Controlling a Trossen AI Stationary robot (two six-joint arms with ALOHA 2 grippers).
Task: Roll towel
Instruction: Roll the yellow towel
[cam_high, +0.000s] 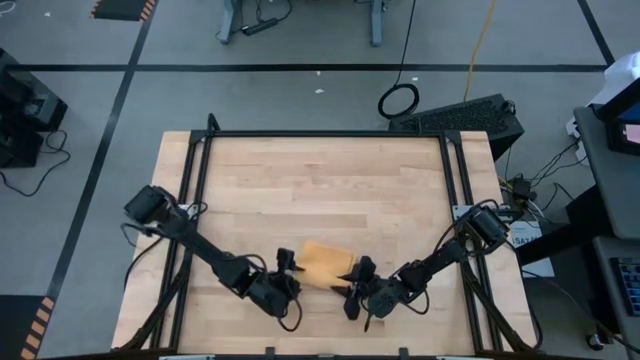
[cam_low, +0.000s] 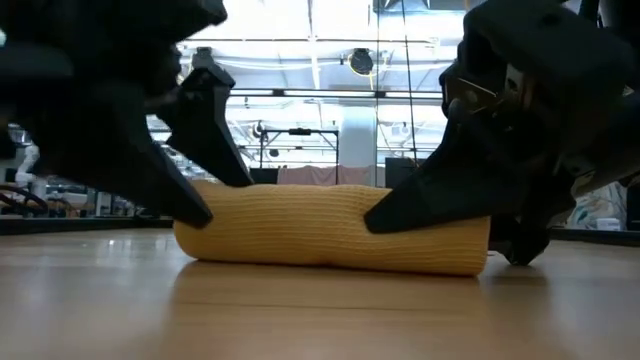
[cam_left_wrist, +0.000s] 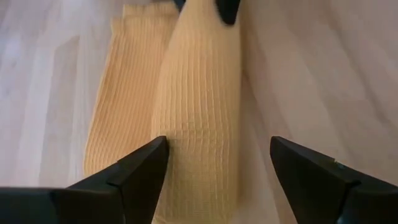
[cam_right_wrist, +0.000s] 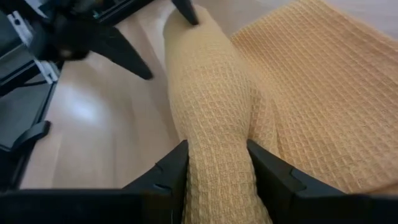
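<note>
The mustard-yellow towel (cam_high: 325, 262) lies near the table's front edge. Its near part is wound into a roll (cam_low: 330, 238) that rests on the wood, and its far part lies flat (cam_right_wrist: 323, 93). My left gripper (cam_left_wrist: 217, 149) is open at the roll's left end, one finger on each side of it. My right gripper (cam_right_wrist: 216, 155) is shut on the roll's right end. The two arms reach in from the table's left and right sides (cam_high: 287, 272) (cam_high: 353, 285). My left gripper straddles the roll's left end (cam_left_wrist: 199, 180); one finger (cam_left_wrist: 146, 165) stands right beside the cloth, and whether it touches I cannot tell. My right gripper pinches the roll's right end (cam_right_wrist: 217, 168) between its two fingers. The fingers come slanting down from the table's right side and lie along the roll, which narrows between them. The roll rests on the table.
Bare wooden tabletop (cam_high: 320, 190) stretches beyond the towel toward the far edge. Black frame rails (cam_high: 320, 133) run along the table's far, left and right sides. The table's near edge is close behind both grippers.
</note>
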